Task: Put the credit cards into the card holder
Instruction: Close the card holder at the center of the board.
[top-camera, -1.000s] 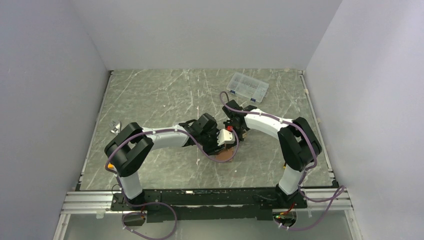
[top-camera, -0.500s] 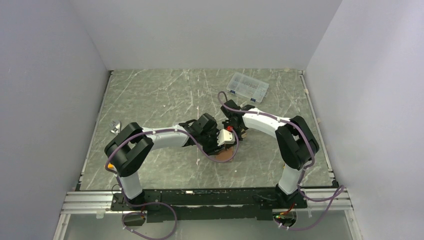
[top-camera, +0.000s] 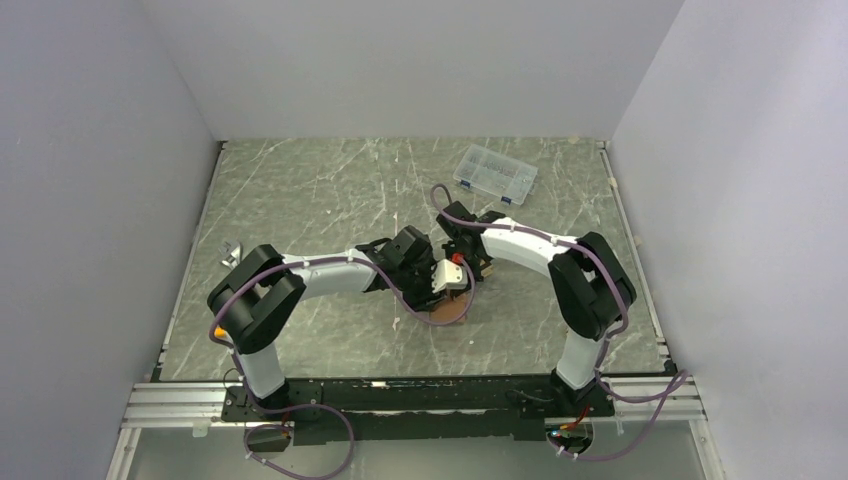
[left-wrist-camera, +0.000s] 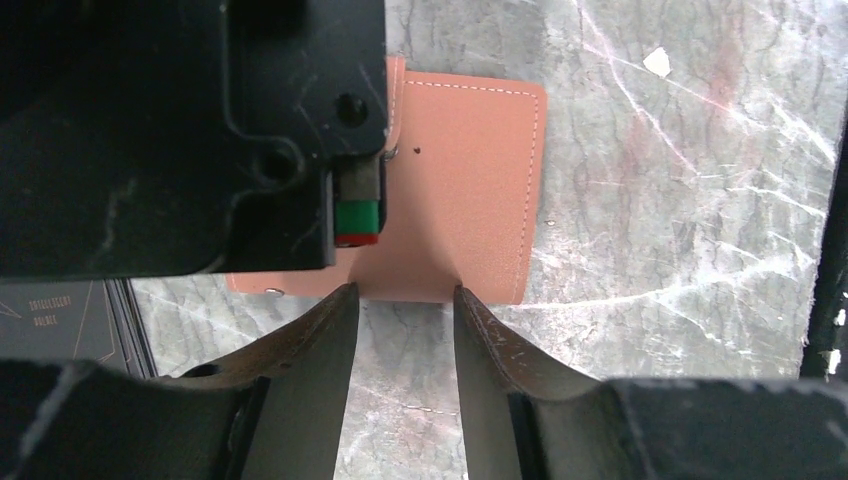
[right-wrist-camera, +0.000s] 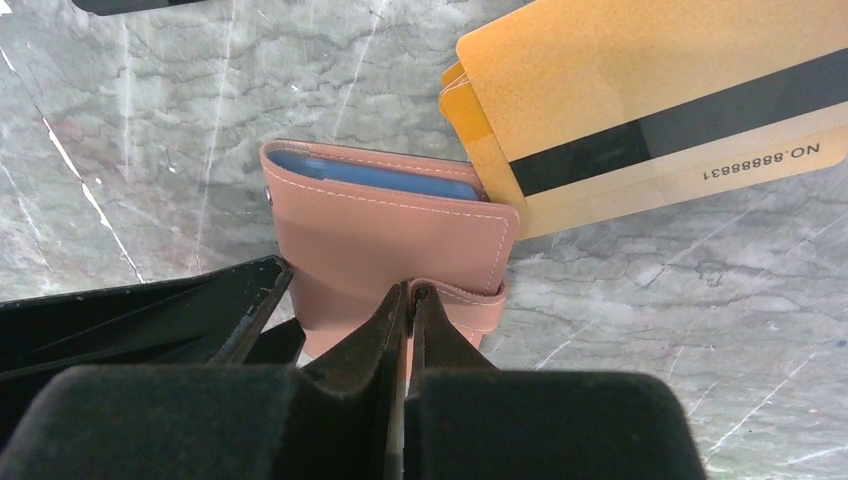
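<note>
Grey marbled table (top-camera: 300, 190); the card holder (right-wrist-camera: 390, 240) lies mid-table between my arms, with the credit cards (right-wrist-camera: 650, 100) touching one corner. My right gripper (right-wrist-camera: 408, 291) is pinched tight on its flap, and my left gripper (left-wrist-camera: 402, 292) stands half-spread at its edge, grasping nothing. I'd lift the flap slowly, left pinning the body.

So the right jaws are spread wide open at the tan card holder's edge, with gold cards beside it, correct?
Not quite: the right wrist view shows the right jaws shut, at the card holder's edge, with gold cards beside it.
</note>
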